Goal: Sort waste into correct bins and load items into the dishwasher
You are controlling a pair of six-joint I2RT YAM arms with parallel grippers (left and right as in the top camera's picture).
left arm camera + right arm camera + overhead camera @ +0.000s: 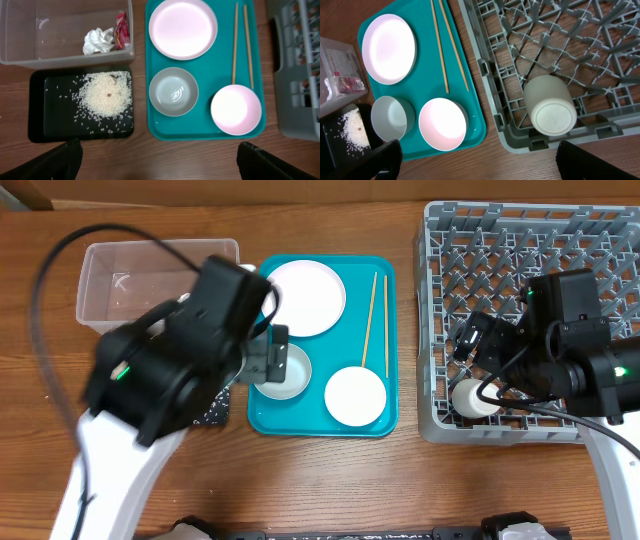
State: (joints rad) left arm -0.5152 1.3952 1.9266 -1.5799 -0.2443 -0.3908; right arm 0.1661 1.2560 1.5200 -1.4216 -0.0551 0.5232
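The white tissue (97, 40) and the red-and-white wrapper (121, 30) lie in the clear tub (50, 30). Rice (105, 92) is piled in the black tray (37, 100). On the teal tray (385, 420) are the white plate (305, 297), a grey bowl, a white bowl (290, 370) (355, 395) and the chopsticks (372, 320). The white cup (550, 105) lies on its side in the front-left corner of the grey dish rack (530, 240). My left gripper (160, 165) is open and empty, high above the trays. My right gripper (475, 162) is open and empty, above the rack's left edge.
My left arm (170, 370) covers most of the black tray in the overhead view. A few rice grains lie around the pile in the black tray. The teal tray sits between the tub and the rack.
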